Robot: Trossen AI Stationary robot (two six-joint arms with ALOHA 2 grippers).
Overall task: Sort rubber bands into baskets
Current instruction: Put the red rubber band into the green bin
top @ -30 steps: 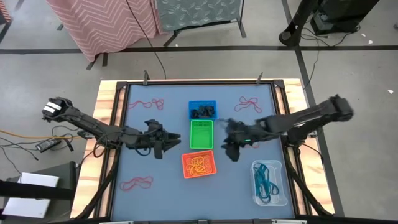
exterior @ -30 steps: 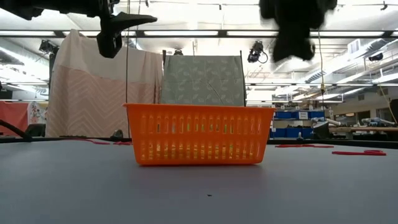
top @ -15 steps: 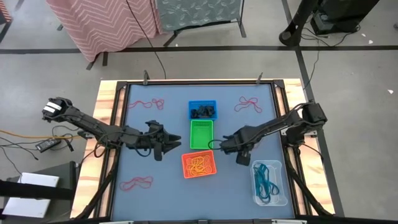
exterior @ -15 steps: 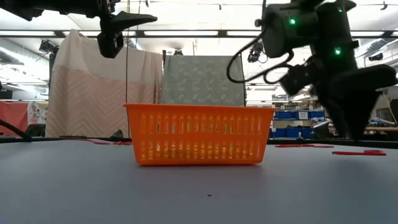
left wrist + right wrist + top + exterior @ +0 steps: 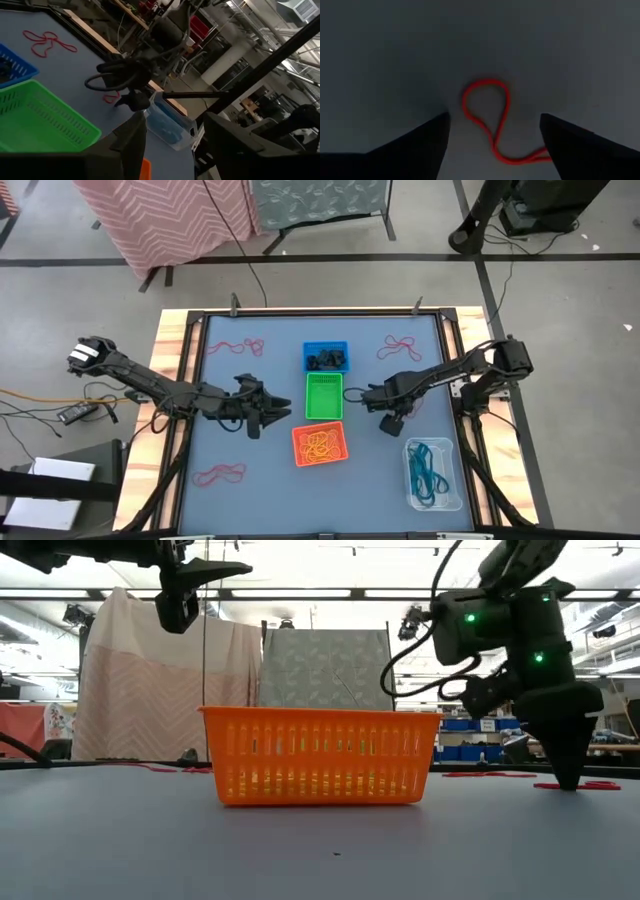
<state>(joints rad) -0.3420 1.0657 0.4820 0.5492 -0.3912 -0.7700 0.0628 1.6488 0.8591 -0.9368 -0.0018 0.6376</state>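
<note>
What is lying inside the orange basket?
The orange basket holds a tangle of yellow-orange rubber bands, seen from above. How many there are cannot be told, as they overlap; in the low view the basket's wall hides them.

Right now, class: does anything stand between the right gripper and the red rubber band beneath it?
Nothing visible does. The right gripper is open, its fingers either side of the red rubber band lying on bare table. The left gripper waits left of the baskets.
</note>
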